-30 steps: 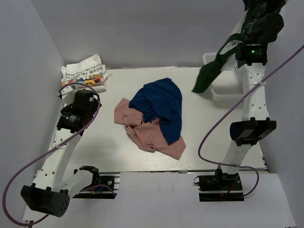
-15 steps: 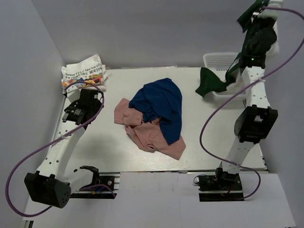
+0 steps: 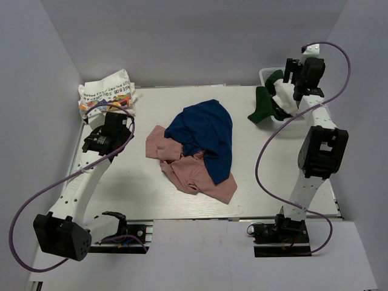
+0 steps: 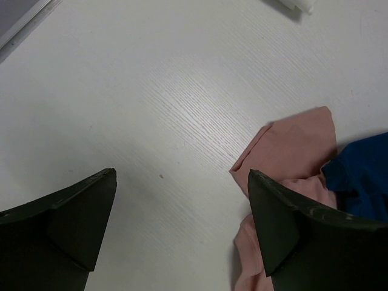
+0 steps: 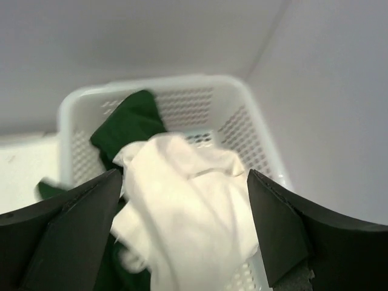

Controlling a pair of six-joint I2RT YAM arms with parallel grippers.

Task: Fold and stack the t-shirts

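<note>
Right hand (image 5: pixel 183 182) has dropped to just over the one basket (image 5: pixel 176 82), fingers spread, pinching nothing. Four tees: green-and-white tee (image 3: pixel 262 104) inside, partly over its rim (blurred, print unreadable), navy tee (image 3: pixel 203 130) half-covering pink tee (image 3: pixel 194 176) mid-tabletop (image 3: pixel 133 182), printed white tee (image 3: pixel 106 91) far left. Left hand (image 4: pixel 182 176) spread, empty, near pink.

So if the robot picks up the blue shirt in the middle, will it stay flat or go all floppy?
Probably floppy: the navy t-shirt lies crumpled in soft folds, so it would likely droop from wherever it is pinched. It lies partly on the pink t-shirt, so lifting it may tug that one along a little.
</note>
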